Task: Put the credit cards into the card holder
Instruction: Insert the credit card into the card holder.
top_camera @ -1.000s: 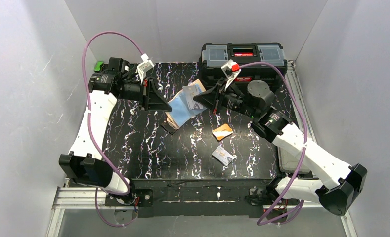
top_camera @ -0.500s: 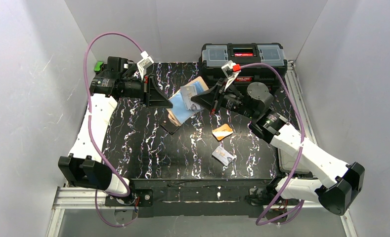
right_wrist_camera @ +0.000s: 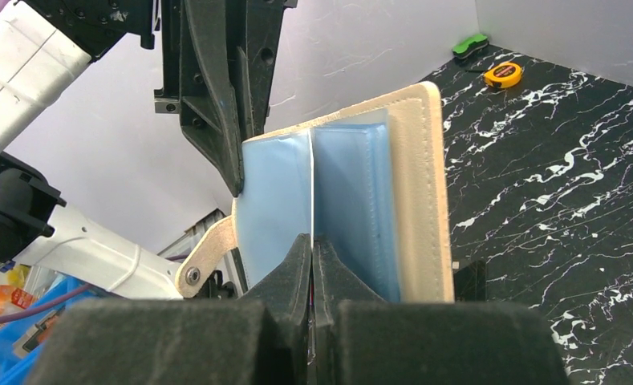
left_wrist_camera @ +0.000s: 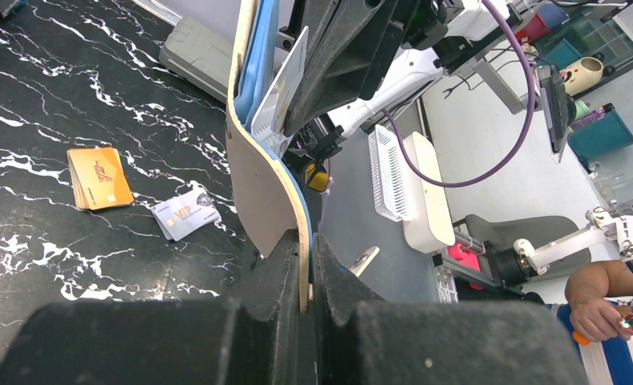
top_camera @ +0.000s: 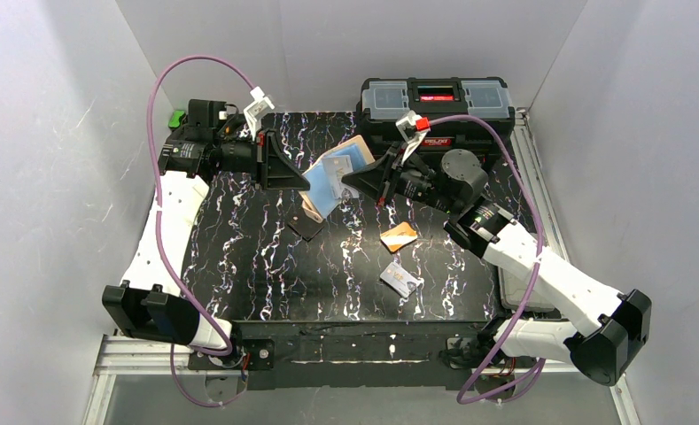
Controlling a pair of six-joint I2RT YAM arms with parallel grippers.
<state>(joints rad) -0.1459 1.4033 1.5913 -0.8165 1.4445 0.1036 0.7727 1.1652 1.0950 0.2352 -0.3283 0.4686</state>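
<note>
The card holder (top_camera: 321, 197) is cream outside and light blue inside. It hangs open above the back of the table, and my left gripper (top_camera: 303, 180) is shut on its left edge. My right gripper (top_camera: 353, 181) is shut on a pale credit card (top_camera: 337, 166). The card shows edge-on (right_wrist_camera: 310, 180) and its far end sits against the blue pockets (right_wrist_camera: 353, 200). In the left wrist view that card (left_wrist_camera: 287, 76) stands in the holder's top. An orange card (top_camera: 399, 235) and a silver VIP card (top_camera: 401, 280) lie flat on the table.
A black toolbox (top_camera: 434, 102) stands at the back right, just behind my right arm. A small black piece (top_camera: 306, 228) lies under the holder. A yellow tape measure (right_wrist_camera: 503, 74) and a green object (top_camera: 177, 117) sit at the far left corner. A grey tray (top_camera: 516, 297) hangs off the right edge.
The left gripper has moved a little toward the back of the table. The holder has risen and tilted more upright, with the pale card still against its blue pockets.
</note>
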